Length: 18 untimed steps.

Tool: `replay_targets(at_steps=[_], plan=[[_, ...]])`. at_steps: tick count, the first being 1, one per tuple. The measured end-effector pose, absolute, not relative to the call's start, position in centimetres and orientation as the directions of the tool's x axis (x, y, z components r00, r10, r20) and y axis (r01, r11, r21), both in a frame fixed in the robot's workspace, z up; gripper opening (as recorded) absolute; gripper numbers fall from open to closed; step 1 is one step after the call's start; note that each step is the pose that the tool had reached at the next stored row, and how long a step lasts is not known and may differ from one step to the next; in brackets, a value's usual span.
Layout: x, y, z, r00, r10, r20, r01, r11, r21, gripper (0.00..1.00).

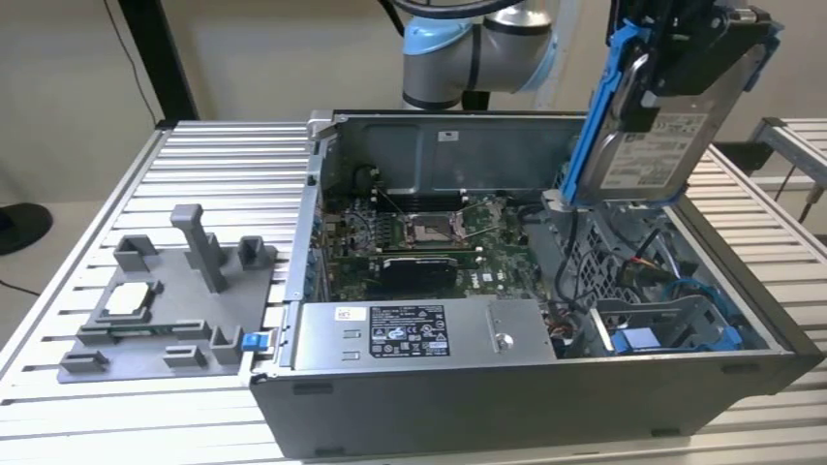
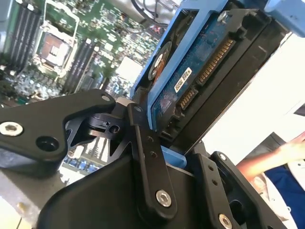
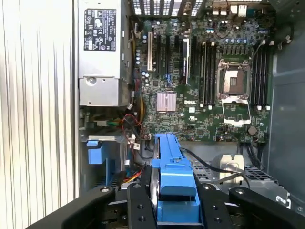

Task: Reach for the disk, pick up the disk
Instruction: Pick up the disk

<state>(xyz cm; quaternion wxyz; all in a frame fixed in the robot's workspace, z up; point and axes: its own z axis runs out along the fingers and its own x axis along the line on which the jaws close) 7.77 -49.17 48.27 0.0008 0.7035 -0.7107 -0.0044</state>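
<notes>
The disk (image 1: 657,136), a silver-grey hard drive with a white label and a blue bracket round its edges, hangs tilted in the air above the right side of the open computer case (image 1: 517,387). My gripper (image 1: 691,53) is shut on its upper end. In the second wrist view the disk (image 2: 200,71) shows its blue circuit-board face and connector, clamped between my black fingers (image 2: 143,152). In the first wrist view the disk's blue bracket (image 3: 170,167) stands edge-on between the two black fingers (image 3: 137,205), below the motherboard (image 3: 200,86) in the picture.
Inside the case lie the motherboard (image 1: 427,232), a long grey box with a black-and-white label (image 1: 413,334) and a blue drive cage (image 1: 672,329) with cables. A grey fixture (image 1: 168,300) holding a white-topped chip sits on the slatted table (image 1: 220,165). A person's hand (image 2: 293,150) is nearby.
</notes>
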Motion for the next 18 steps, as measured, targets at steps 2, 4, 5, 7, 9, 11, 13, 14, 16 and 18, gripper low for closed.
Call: replay_targets(at_steps=[2,4,5,7,9,11,13,14,16,18], plan=[[7.8,-49.9,48.3,-0.010,-1.000,-0.005,-1.000,0.010,0.007,0.00],[7.8,-50.7,48.3,-0.010,-1.000,-0.005,-1.000,0.010,0.008,0.00],[7.8,-51.1,48.3,-0.010,-1.000,-0.005,-1.000,0.010,0.008,0.00],[7.8,-51.9,48.3,-0.010,-1.000,-0.005,-1.000,0.010,0.008,0.00],[7.8,-52.7,48.3,-0.010,-1.000,-0.005,-1.000,0.010,0.008,0.00],[7.8,-53.5,48.3,-0.010,-1.000,-0.005,-1.000,0.010,0.008,0.00],[7.8,-54.4,48.2,-0.010,-1.000,-0.005,-1.000,0.010,0.008,0.00],[7.8,-54.8,48.2,-0.010,-1.000,-0.005,-1.000,0.010,0.008,0.00],[7.8,-55.7,48.2,-0.010,-1.000,-0.005,-1.000,0.010,0.008,0.00],[7.8,-56.5,48.2,-0.010,-1.000,-0.005,-1.000,0.010,0.008,0.00]])
